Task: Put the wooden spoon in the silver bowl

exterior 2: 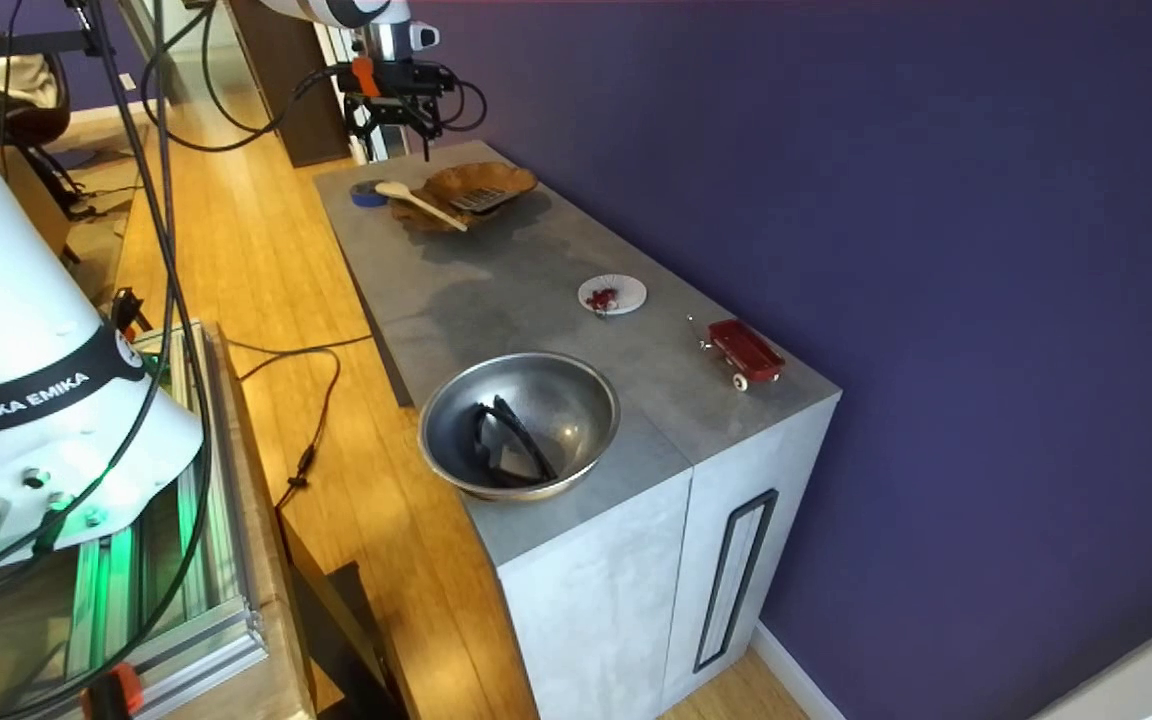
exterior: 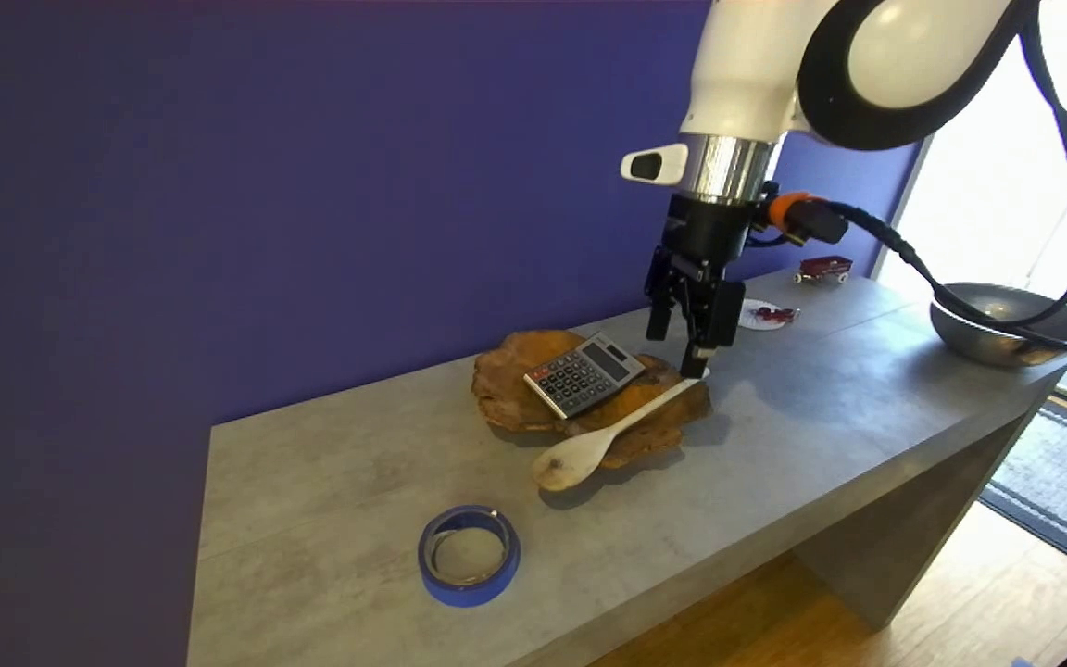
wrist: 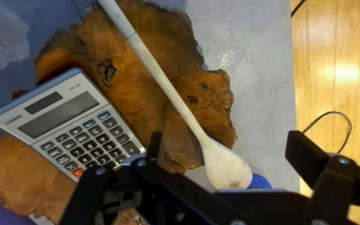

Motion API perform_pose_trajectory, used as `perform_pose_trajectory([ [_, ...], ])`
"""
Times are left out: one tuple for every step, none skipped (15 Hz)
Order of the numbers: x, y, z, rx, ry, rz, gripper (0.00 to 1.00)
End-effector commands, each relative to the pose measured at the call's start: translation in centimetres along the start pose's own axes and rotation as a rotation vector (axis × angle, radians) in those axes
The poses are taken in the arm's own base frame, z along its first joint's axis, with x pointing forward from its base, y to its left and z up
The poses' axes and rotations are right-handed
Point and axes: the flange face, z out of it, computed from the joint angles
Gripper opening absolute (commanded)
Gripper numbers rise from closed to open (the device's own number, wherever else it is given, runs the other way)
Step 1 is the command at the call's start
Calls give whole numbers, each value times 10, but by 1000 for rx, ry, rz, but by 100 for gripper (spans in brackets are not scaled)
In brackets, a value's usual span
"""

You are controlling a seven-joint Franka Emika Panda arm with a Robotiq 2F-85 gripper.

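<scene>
Wrist view: a spoon (wrist: 168, 87) is laid across a slab (wrist: 136, 90), the claw (wrist: 225, 146) spread at bottom. In an exterior view, a bowl (exterior 2: 576, 400) is seen mid-frame.

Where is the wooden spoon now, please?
In an exterior view, the wooden spoon lies right of centre across the wooden slab, beside the calculator, rounded end toward the blue tape.

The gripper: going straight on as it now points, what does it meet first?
The open gripper would probably meet the wooden spoon near its neck, ahead of the gap in the wrist view. Depth is unclear; the wooden slab could come first.
</scene>
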Motion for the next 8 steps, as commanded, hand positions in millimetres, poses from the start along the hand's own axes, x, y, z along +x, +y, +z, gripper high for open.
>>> perform_pose_trajectory([
  [0,2,4,5,-2,5,100],
  [-1,3,4,5,-2,7,100],
  [0,3,1,1,2,7,100],
  [5,2,5,-3,43,-43,100],
  [7,1,13,-17,54,-72,100],
  [9,0,20,-20,76,-107,100],
  [10,-2,29,-15,103,-147,100],
  [11,-2,37,-18,123,-178,100],
])
